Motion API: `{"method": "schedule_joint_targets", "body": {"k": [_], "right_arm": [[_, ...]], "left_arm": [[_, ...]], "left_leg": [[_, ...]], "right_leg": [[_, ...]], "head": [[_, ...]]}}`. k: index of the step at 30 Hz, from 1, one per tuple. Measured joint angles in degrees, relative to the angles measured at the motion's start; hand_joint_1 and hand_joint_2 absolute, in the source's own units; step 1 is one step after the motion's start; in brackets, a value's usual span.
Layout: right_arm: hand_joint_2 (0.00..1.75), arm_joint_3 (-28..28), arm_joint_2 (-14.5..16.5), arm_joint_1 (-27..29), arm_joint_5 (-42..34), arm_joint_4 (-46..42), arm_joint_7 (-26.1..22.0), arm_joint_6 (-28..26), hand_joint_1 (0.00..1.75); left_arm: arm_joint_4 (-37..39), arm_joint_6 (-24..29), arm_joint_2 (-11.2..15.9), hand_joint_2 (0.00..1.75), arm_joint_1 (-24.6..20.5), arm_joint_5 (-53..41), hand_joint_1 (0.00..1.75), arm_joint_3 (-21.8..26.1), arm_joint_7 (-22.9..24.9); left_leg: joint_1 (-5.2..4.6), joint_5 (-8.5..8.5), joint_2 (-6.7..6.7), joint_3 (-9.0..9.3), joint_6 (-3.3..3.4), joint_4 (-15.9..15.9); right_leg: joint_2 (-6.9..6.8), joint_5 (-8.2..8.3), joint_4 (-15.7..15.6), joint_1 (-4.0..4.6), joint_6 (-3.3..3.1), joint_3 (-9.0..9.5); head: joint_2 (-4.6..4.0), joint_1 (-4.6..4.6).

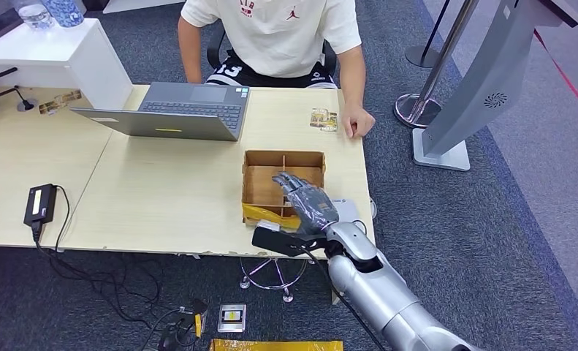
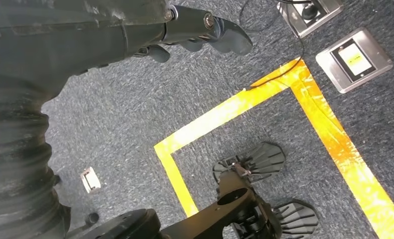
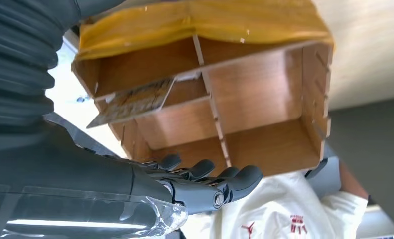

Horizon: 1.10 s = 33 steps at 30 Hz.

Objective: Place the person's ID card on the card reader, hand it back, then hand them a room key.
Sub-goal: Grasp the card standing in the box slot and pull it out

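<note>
Card (image 1: 324, 119) lies flat on the desk (image 1: 161, 197), just beside the person's hand (image 1: 357, 121). We see another card (image 3: 135, 102) leaning inside a compartment of the brown divided box (image 1: 282, 186). Our right robot hand (image 1: 307, 201) hovers over this box with fingers spread and holding nothing. Our left robot hand (image 2: 185, 30) hangs above the floor, fingers slightly bent, also holding nothing.

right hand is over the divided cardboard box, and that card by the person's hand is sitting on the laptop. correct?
Not quite. In the head view the card lies on the table, beside the person's hand, clear of the laptop. The right hand is over the cardboard box.
</note>
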Motion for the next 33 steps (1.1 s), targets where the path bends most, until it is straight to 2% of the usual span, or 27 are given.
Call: {"method": "schedule_joint_targets", "body": {"k": [10,13,14,16,18,20,23,33], "right_arm": [[1.75,-0.6,-0.4,-1.9,0.9,2.9,1.1,-3.6,0.0],[1.75,-1.0,-0.6,-2.0,1.4,3.6,1.3,-3.7,0.1],[1.75,-1.2,-0.7,-2.1,1.6,3.8,1.3,-3.7,0.21],[1.75,-1.3,-0.8,-2.2,2.0,4.2,1.4,-3.6,0.53],[1.75,-1.4,-1.0,-2.2,2.2,4.5,1.5,-3.5,1.11],[1.75,-1.6,-1.2,-2.2,2.3,4.8,1.4,-3.3,1.52],[1.75,-1.9,-1.3,-2.2,2.4,5.0,1.2,-2.8,1.59],[1.75,-2.5,-1.7,-2.0,3.7,5.1,1.3,-1.4,1.6]], "left_arm": [[0.0,-0.2,0.2,1.75,0.2,0.0,0.0,0.0,-0.1],[0.0,-0.2,0.2,1.75,0.4,0.0,0.0,0.0,-0.6],[0.0,-0.2,0.2,1.75,0.4,0.0,0.0,0.0,-0.6],[0.0,-0.2,0.2,1.75,0.4,0.0,0.0,0.0,-0.7],[0.0,-0.3,0.2,1.75,0.4,0.0,0.0,0.0,-0.7],[0.0,-0.3,0.2,1.75,0.4,0.0,0.0,0.0,-0.7],[0.0,-0.3,0.2,1.75,0.4,-0.1,0.0,0.0,-0.7],[0.0,-0.3,0.2,1.75,0.4,-0.5,0.0,0.0,-0.7]], "left_leg": [[0.0,0.0,0.0,0.01,0.0,0.0],[0.0,0.0,0.0,0.01,0.0,0.0],[0.0,0.0,0.0,0.01,0.0,0.0],[0.0,0.0,0.0,0.01,0.0,0.0],[0.0,0.0,0.0,0.01,0.0,0.0],[0.0,0.0,0.0,0.01,0.0,0.0],[0.0,0.0,0.0,0.02,0.0,0.0],[0.0,0.0,0.01,0.03,0.0,0.0]], "right_leg": [[0.02,0.0,0.0,0.0,0.0,0.0],[0.01,0.0,0.0,0.0,0.0,0.0],[0.01,0.0,0.0,0.0,0.0,0.0],[0.02,0.0,0.0,0.0,0.0,0.0],[0.01,0.0,0.0,0.0,0.0,0.0],[0.01,0.0,0.0,0.0,0.0,0.0],[0.02,0.0,0.0,0.0,0.0,0.0],[0.03,0.0,0.0,0.0,0.0,0.0]], "head": [[0.0,0.01],[0.0,0.0],[-0.01,0.0],[0.0,0.0],[0.0,0.0],[0.01,0.0],[0.0,0.0],[0.0,0.0]]}}
